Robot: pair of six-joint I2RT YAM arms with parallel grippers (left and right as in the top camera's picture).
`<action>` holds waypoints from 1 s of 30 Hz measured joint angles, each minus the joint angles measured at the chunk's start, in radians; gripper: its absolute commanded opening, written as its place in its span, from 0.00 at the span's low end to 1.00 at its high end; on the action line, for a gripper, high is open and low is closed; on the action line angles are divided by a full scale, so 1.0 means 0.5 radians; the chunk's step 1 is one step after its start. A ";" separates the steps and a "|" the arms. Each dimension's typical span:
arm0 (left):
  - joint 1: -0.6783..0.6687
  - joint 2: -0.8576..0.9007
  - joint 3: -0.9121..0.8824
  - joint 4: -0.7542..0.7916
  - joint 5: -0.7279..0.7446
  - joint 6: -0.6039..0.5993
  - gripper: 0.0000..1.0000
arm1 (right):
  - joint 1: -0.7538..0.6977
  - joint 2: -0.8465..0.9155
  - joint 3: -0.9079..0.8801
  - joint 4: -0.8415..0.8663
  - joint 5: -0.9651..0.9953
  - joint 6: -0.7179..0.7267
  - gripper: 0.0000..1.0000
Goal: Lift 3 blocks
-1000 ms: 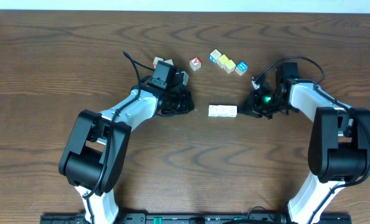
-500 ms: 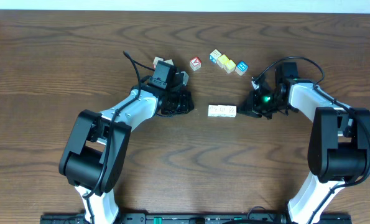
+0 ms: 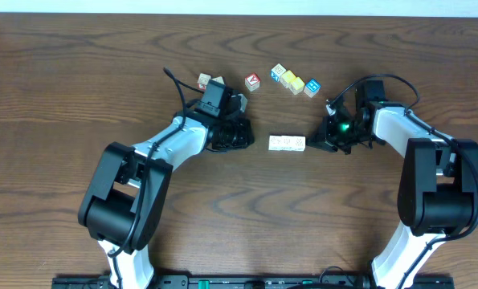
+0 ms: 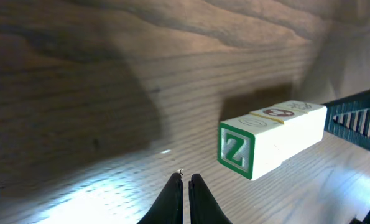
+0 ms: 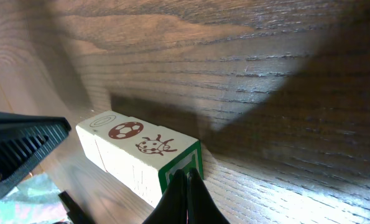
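Note:
Three white blocks lie end to end in a short row at the table's middle. In the left wrist view the row shows a green-framed Z on its near end. My left gripper is shut and empty, with a gap of bare wood between it and that end; overhead it sits left of the row. In the right wrist view the row carries a ball and a ladybird drawing on top. My right gripper is shut, its tips against the green-framed right end; overhead it meets the row.
Coloured cubes lie at the back: one behind my left arm, a red-faced one, then a cluster of a pale one, two yellow ones and a blue one. The table's far edge runs along the top.
My left arm has shifted slightly right, toward the row. The right arm and the blocks have not moved.

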 measured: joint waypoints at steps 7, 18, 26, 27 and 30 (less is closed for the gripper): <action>-0.041 0.000 0.000 0.018 -0.018 -0.046 0.07 | 0.000 0.000 0.000 0.000 0.000 0.007 0.01; -0.082 0.000 0.000 0.098 -0.040 -0.095 0.07 | 0.000 0.000 0.000 0.000 0.000 0.027 0.01; -0.127 0.000 0.000 0.138 -0.041 -0.125 0.07 | 0.000 0.000 0.000 0.000 0.000 0.028 0.01; -0.127 0.002 0.000 0.147 -0.041 -0.127 0.07 | 0.000 0.000 0.000 0.000 0.000 0.028 0.01; -0.127 0.030 0.000 0.184 -0.042 -0.144 0.07 | 0.000 0.000 0.000 0.000 0.000 0.028 0.01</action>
